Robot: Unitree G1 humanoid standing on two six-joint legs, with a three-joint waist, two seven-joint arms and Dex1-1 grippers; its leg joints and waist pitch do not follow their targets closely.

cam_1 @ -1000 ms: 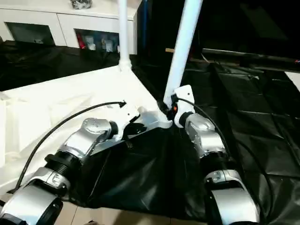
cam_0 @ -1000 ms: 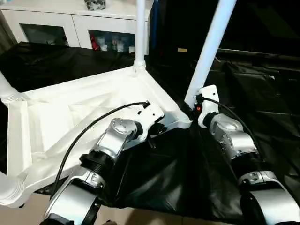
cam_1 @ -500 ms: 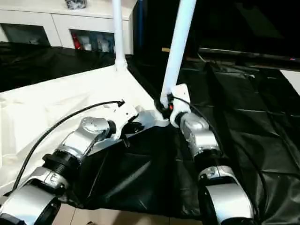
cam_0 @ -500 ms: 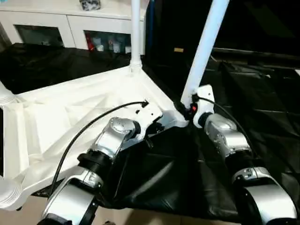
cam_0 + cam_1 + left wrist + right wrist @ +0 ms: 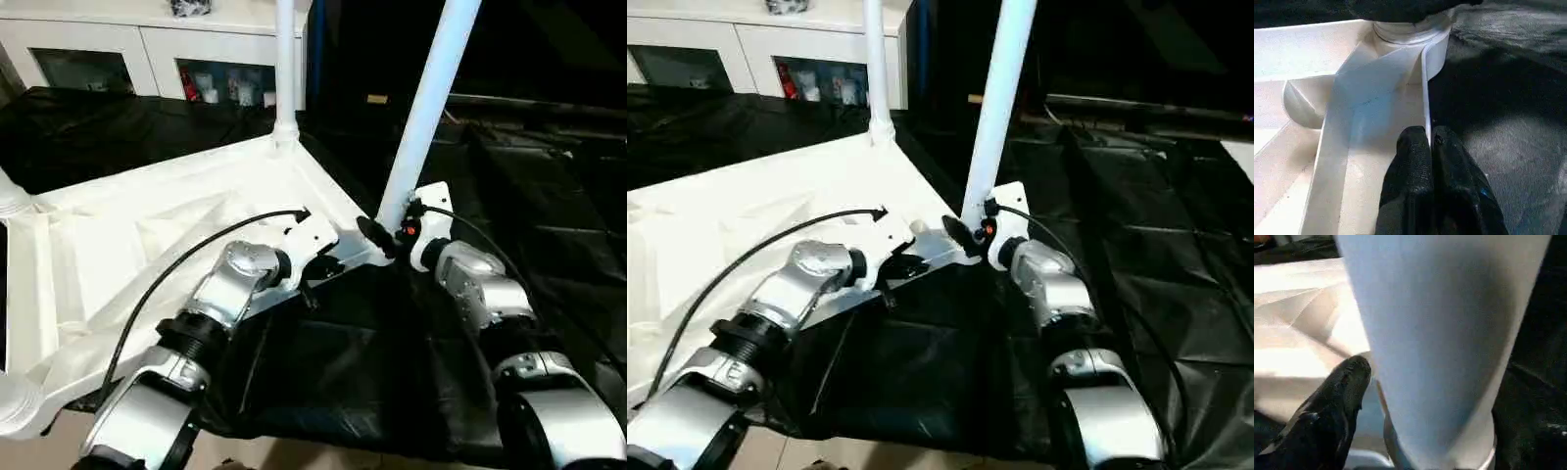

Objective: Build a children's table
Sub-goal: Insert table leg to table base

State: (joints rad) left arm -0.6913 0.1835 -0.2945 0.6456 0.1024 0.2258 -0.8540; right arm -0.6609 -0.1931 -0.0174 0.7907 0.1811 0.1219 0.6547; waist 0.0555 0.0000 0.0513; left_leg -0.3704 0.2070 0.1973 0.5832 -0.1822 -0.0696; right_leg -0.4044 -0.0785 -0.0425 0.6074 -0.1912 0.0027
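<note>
With the tabletop (image 5: pixel 147 245) upside down at frame centre-left, legs stand in its sockets; the left gripper (image 5: pixel 1429 147) pinches its rim while the right gripper (image 5: pixel 384 235) spreads beside the near leg (image 5: pixel 426 108), probably almost finished.

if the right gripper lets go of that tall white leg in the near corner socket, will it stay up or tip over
The tall white tapered leg probably stays up: its base sits in the white plastic tabletop's round corner socket. It leans slightly, so it may not be fully seated. Being long and top-heavy, a sideways push could wobble it.

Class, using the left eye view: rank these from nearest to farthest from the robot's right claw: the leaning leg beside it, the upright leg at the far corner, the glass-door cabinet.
1. Leaning leg, right beside the right claw.
2. Upright leg, at the top's far corner.
3. Glass-door cabinet, at the back left.
</note>
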